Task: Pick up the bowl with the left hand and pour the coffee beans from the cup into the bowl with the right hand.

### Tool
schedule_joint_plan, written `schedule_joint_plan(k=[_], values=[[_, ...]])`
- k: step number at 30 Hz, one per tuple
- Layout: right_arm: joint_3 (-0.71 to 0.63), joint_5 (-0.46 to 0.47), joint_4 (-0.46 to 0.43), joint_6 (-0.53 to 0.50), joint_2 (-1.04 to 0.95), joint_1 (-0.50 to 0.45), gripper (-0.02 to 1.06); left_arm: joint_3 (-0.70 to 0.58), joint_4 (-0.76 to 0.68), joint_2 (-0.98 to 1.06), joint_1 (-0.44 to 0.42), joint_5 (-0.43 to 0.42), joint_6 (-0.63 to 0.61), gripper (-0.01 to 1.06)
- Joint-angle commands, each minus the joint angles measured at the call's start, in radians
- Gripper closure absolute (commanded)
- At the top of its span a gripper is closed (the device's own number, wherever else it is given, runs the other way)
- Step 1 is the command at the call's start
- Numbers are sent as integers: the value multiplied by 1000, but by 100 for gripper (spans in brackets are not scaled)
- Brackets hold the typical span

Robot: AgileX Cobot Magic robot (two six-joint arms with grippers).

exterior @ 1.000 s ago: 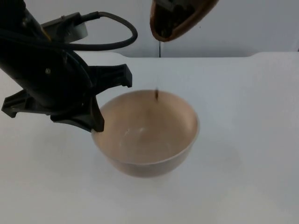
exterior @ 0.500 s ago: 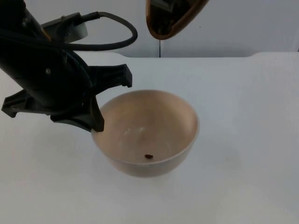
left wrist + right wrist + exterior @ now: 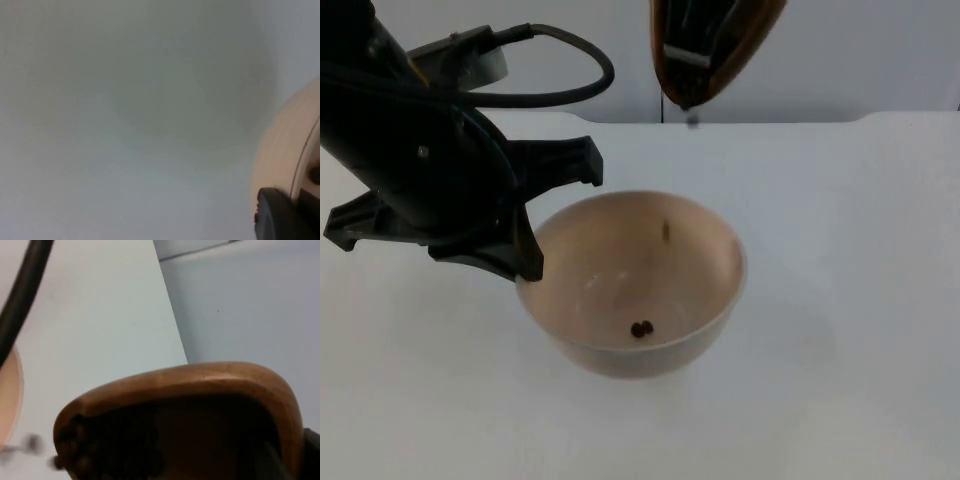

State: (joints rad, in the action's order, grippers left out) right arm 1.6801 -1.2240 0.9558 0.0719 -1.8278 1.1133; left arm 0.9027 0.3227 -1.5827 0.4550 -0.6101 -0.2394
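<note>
Pouring under way — left gripper (image 3: 525,265) clamped on the bowl (image 3: 640,290) rim, cup (image 3: 710,45) tipped above, beans (image 3: 640,329) dropping in. Right gripper's hold on the cup: holding. Next — likely more tilt, mouth kept over the bowl.

Your left arm comes in from the upper left corner of the top view, with the left gripper (image 3: 525,225) down low and its jaws clamped onto the left rim of the bowl (image 3: 650,350), one finger (image 3: 282,215) against the outer wall, keeping it lifted off the surface. Your right gripper is up high near the top middle, holding the tipped wooden cup (image 3: 710,45).
</note>
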Motion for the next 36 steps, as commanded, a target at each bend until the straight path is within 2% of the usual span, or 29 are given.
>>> schedule_joint_plan(k=[1,11,36], values=[[-15,3,50,36,5,16,104,0,6,16,-3,11,-4,105],[-15,3,175,58,5,71,104,0,6,16,-3,11,-4,105],[-15,3,286,40,5,112,104,0,10,16,-3,9,-4,105]])
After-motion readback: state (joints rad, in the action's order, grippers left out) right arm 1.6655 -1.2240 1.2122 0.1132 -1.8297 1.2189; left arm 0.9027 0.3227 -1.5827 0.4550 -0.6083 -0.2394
